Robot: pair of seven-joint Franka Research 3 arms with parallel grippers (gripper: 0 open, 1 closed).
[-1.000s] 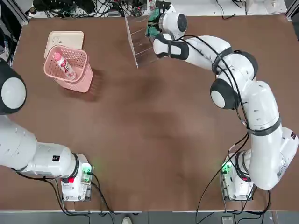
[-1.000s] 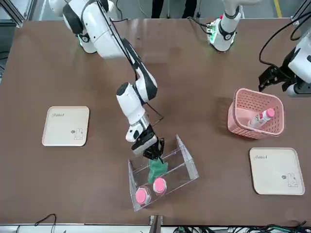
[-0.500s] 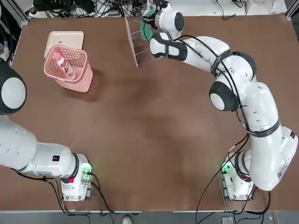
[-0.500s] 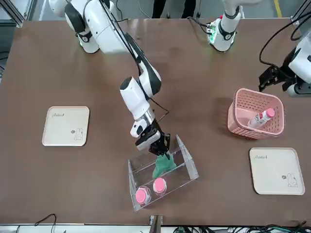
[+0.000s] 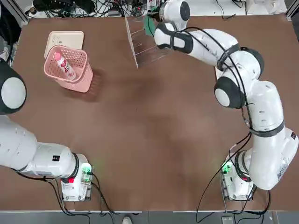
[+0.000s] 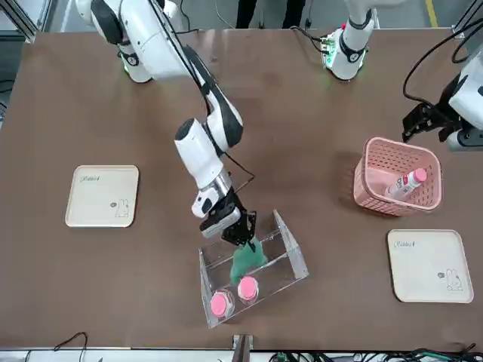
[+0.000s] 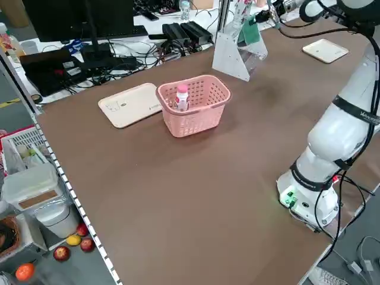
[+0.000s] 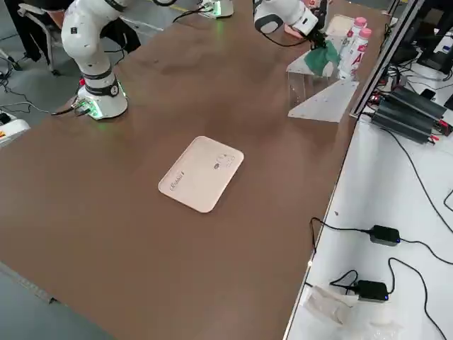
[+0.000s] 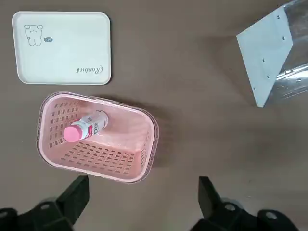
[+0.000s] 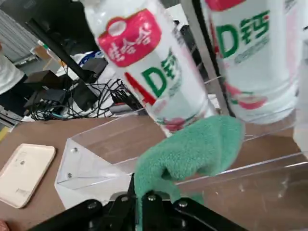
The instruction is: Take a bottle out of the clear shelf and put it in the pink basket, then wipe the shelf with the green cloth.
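Note:
The clear shelf (image 6: 281,265) stands at the table's far edge from the robot. My right gripper (image 6: 240,235) reaches into it, shut on the green cloth (image 6: 245,261). The cloth (image 10: 192,149) lies just in front of two white bottles with pink caps (image 6: 220,303) (image 6: 247,287) standing in the shelf. Another bottle (image 5: 63,65) leans inside the pink basket (image 5: 78,84). My left gripper (image 9: 142,204) hangs open above the basket (image 9: 96,156), holding nothing.
A cream tray (image 5: 65,37) lies just behind the basket, and a second cream tray (image 6: 102,196) sits on the robot's right side of the table. Cables, power strips and monitors (image 7: 89,24) crowd the bench beyond the shelf.
My right gripper has lifted the green cloth a little. The left arm, basket and bottles have not moved.

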